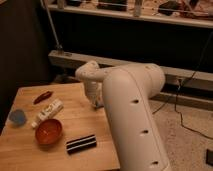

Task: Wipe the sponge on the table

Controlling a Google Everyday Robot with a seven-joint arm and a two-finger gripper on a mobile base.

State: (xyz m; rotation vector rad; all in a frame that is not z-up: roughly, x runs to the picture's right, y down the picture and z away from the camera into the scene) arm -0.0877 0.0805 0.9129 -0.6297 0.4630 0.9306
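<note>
Though the sponge is what I am after, I cannot pick out a pale pad with any certainty. The only blue thing in view is a roundish, cup-like object (17, 117) close to the left edge of the table (75, 120).

The table is light jointed wood with rounded corners. On its left half I see a red pepper-shaped item (42, 96) near the far edge and a white packet (48, 112) lying at a slant just in front of it. An orange bowl (49, 131) sits just beside the packet's near end, and a black block with white stripes (81, 143) lies towards the near edge. Bare wood runs through the middle, between the packet and my arm; the table's right edge is hidden behind that arm.

The arm (132, 115) fills the right of the view. A thick white link rises from bottom right, bends at an elbow above the table's far side, and drops to the gripper (95, 103). The gripper hangs low over the far right part of the top, well apart from the blue object. How wide the gripper stands, or whether it has hold of anything, I cannot tell — the wrist covers it.
</note>
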